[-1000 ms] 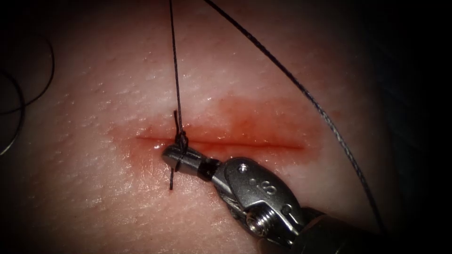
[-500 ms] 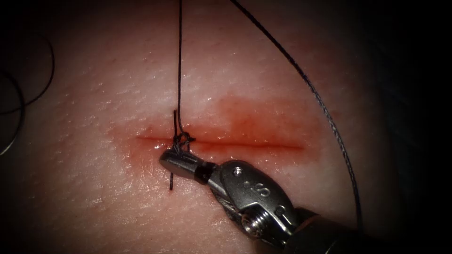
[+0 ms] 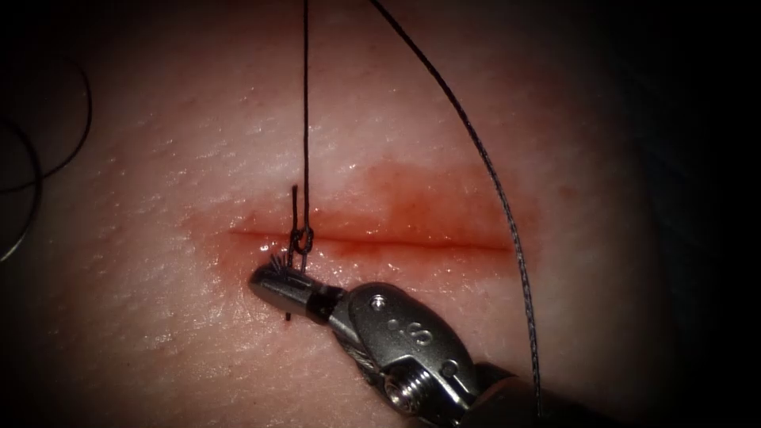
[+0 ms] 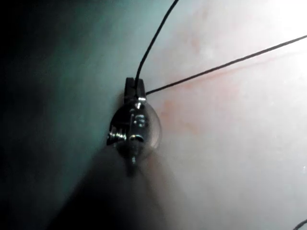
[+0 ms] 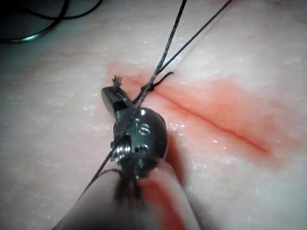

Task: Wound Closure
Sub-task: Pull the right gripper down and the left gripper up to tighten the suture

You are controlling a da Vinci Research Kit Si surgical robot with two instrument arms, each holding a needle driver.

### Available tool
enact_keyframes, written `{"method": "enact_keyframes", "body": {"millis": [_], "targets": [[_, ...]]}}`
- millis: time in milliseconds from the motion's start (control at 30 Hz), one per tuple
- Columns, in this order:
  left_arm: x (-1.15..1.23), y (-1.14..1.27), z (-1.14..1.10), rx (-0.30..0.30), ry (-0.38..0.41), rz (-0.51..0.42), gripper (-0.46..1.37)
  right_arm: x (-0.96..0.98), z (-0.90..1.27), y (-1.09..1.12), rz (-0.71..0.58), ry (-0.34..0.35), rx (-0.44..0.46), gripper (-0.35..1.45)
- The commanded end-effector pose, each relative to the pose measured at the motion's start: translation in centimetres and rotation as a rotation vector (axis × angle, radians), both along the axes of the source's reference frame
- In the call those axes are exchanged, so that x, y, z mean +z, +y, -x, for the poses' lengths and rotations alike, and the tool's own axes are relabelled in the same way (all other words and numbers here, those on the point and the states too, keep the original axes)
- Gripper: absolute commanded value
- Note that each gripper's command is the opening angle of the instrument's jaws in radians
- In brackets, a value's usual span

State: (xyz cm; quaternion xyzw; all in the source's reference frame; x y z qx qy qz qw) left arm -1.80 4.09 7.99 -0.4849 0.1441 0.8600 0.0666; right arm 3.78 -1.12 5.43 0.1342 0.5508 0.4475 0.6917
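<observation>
The cut (image 3: pixel 396 241) runs across the tissue (image 3: pixel 444 103), ringed by red fluid. A knot (image 3: pixel 302 238) sits at its left end. My right tool (image 3: pixel 269 286) comes in from the lower right, just below the knot, with its jaws shut on the short frayed thread end (image 3: pixel 277 261); the right wrist view shows the same grip (image 5: pixel 113 96) beside the knot (image 5: pixel 151 87). From the knot a taut thread (image 3: pixel 306 119) rises out of the picture. In the left wrist view my left tool (image 4: pixel 133 88) is shut on the thread (image 4: pixel 216 67).
A thicker strand of thread (image 3: pixel 483 166) arcs from the top over the right end of the cut down beside the right tool's shaft. Loose loops of thread (image 3: pixel 36 174) lie on the tissue at the far left; whether one pale curve there is the needle I cannot tell.
The right tool has moved down and to the left with the short end in its jaws. The loop at the knot has drawn smaller. The arcing strand has swung left.
</observation>
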Motion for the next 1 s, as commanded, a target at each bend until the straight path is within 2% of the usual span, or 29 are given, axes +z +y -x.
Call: {"method": "enact_keyframes", "body": {"millis": [33, 333, 567, 733, 1000], "targets": [[0.0, 0.01, 0.01, 0.003, 0.005, -0.006, -0.35, -0.02, -0.02, -0.02, -0.001, 0.0, 0.001, -0.35], [0.04, 0.1, 0.13, -0.005, 0.025, 0.013, -0.35, 0.04, -0.04, -0.12, -0.006, -0.011, -0.013, -0.35], [0.07, 0.23, 0.08, -0.008, 0.04, 0.031, -0.35, 0.12, -0.05, -0.26, -0.024, -0.035, -0.036, -0.35], [0.07, 0.23, 0.08, -0.023, 0.056, 0.038, -0.35, 0.17, -0.06, -0.35, -0.039, -0.056, -0.058, -0.35], [0.05, 0.26, 0.08, -0.024, 0.06, 0.04, -0.35, 0.17, -0.02, -0.46, -0.045, -0.053, -0.065, -0.35]]}}
